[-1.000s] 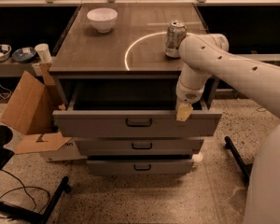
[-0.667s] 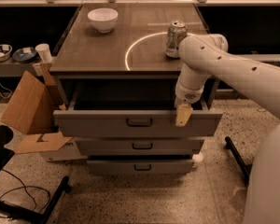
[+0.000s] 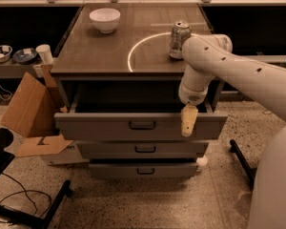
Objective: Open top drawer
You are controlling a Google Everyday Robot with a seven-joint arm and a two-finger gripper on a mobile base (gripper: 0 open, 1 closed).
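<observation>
The top drawer is the widest grey front, with a small dark bar handle. It stands pulled out from the cabinet, and its dark box shows behind the front. My gripper hangs down from the white arm at the right part of the drawer's top edge, its tan tip lying over the front face. Two shorter drawer fronts sit shut below.
On the cabinet top stand a white bowl and a metal can, close to my arm. A cardboard box leans at the left. A black stand leg lies on the floor at the right, and cables at the lower left.
The gripper tip has stayed at about the same height over the drawer front. The drawer itself stays pulled out by the same amount.
</observation>
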